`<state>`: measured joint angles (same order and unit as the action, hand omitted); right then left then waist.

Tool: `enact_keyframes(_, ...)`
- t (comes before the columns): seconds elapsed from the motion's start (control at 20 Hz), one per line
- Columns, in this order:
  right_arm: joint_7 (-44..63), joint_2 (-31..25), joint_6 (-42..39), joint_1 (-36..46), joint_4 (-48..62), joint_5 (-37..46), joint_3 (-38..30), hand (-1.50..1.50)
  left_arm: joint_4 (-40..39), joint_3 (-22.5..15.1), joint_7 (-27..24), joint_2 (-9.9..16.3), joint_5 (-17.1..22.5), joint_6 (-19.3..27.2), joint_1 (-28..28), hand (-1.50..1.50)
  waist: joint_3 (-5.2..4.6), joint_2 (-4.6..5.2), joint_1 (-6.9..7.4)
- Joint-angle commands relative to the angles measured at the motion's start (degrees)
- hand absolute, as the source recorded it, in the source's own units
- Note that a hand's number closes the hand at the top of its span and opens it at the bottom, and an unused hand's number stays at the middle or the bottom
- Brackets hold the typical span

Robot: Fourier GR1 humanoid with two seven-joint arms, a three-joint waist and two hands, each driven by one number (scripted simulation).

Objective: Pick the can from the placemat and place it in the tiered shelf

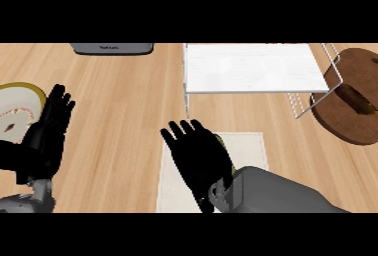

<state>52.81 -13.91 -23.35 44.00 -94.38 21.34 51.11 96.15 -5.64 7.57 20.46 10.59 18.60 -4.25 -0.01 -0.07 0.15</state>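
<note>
Hovering flat-fingered, the right hand [198,157] hides the can; its axis can't be told.

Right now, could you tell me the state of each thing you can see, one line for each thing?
Right hand: open, fingers straight, over the placemat.
Left hand: open, fingers up, resting at the view's left edge.
Can: mostly hidden under the right hand; only a yellow-green sliver shows.
Placemat: flat on the counter, partly covered.
Tiered shelf: upright, white top tier bare.
Brown board: flat, a small brown item on it.
</note>
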Motion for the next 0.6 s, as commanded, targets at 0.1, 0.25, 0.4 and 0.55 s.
enact_keyframes(0.1, -2.22, 2.19, -4.71, -4.00, 3.25, 5.87, -2.10, -1.50, 0.40, -0.16, -0.44, -2.56, -2.68, -0.01, 1.39, 0.00, 0.00, 0.03, 0.03)
enact_keyframes(0.25, -4.42, 3.91, -4.21, -5.43, 4.95, 8.68, -3.81, -1.50, -5.97, -0.66, -1.83, -5.08, -4.42, -0.05, -4.00, 0.00, 0.00, 0.09, -0.27)
enact_keyframes(0.4, -9.24, 2.41, -4.43, -8.41, 4.14, 11.90, -5.92, -1.50, -0.28, 1.51, 2.00, -3.27, -4.54, -0.64, -2.24, 0.00, 0.02, 0.03, -0.08)
enact_keyframes(0.55, -10.85, 5.77, -1.38, -11.09, 5.99, 17.07, -4.14, -1.50, -1.45, 3.84, -2.70, -3.52, -1.62, -4.76, 1.78, 0.00, 0.00, 0.05, 0.08)
